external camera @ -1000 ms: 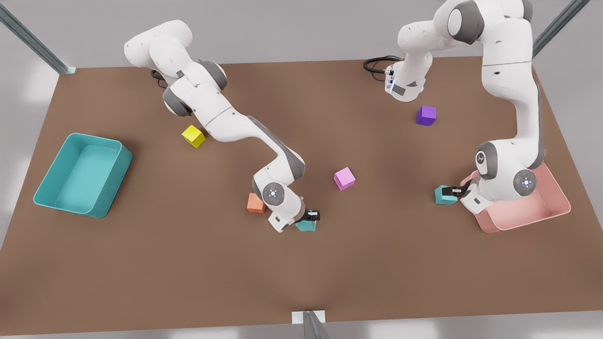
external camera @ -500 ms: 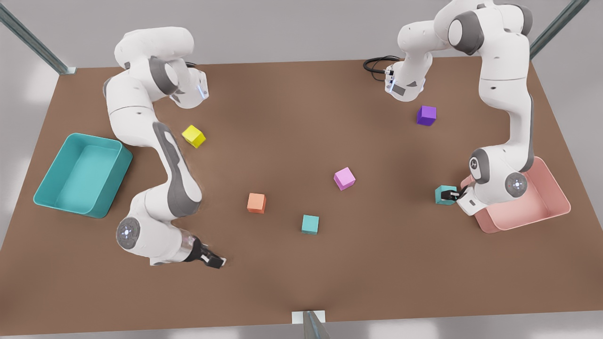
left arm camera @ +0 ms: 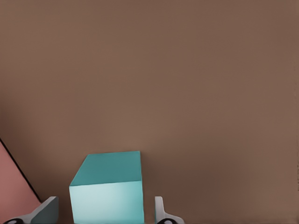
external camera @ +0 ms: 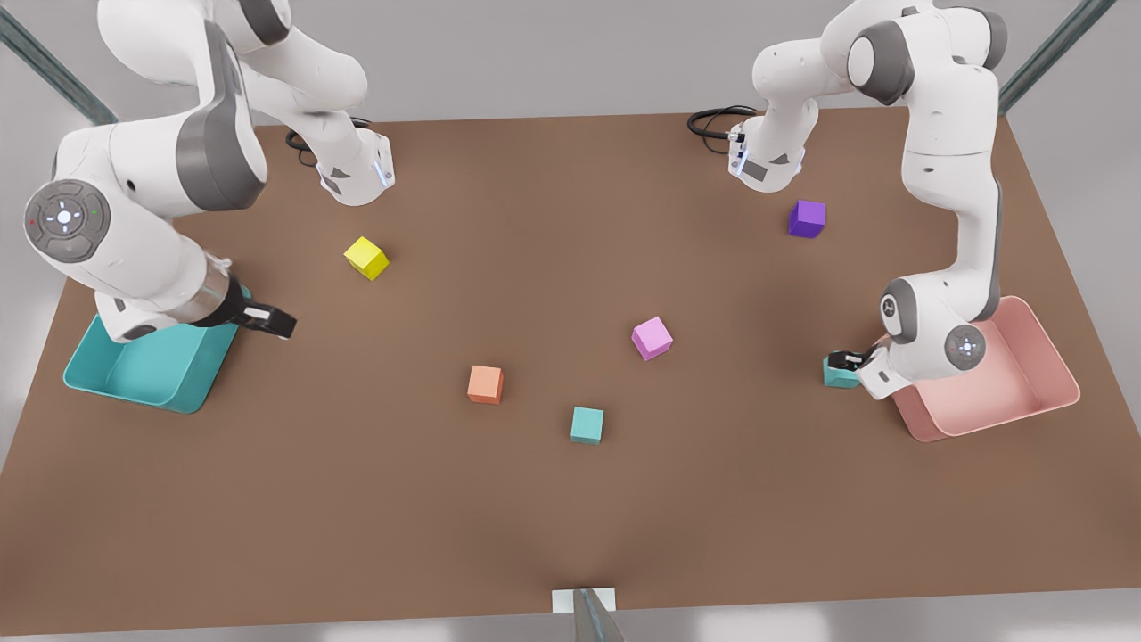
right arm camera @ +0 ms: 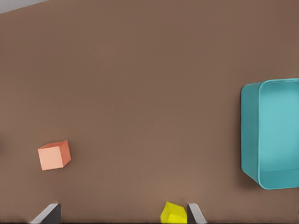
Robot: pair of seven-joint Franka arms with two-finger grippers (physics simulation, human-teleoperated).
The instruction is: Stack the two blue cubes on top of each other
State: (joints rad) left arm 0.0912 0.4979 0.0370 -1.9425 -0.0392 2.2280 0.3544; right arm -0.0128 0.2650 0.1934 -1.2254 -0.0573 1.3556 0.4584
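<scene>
The table (external camera: 553,499) looks like matt brown board, smooth and unpatterned. Both blue cubes (external camera: 586,424) (left arm camera: 108,191) are plain and matt, like the orange cube (external camera: 485,384). The teal bin (external camera: 169,379) and pink bin (external camera: 1007,392) look like smooth plastic. The arms' white shells are slightly glossy.

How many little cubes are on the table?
6. A yellow cube, purple cube, pink cube, orange cube, one blue cube mid-table, and another blue cube between the left gripper's fingers beside the pink bin. More may be hidden behind the arms.
</scene>
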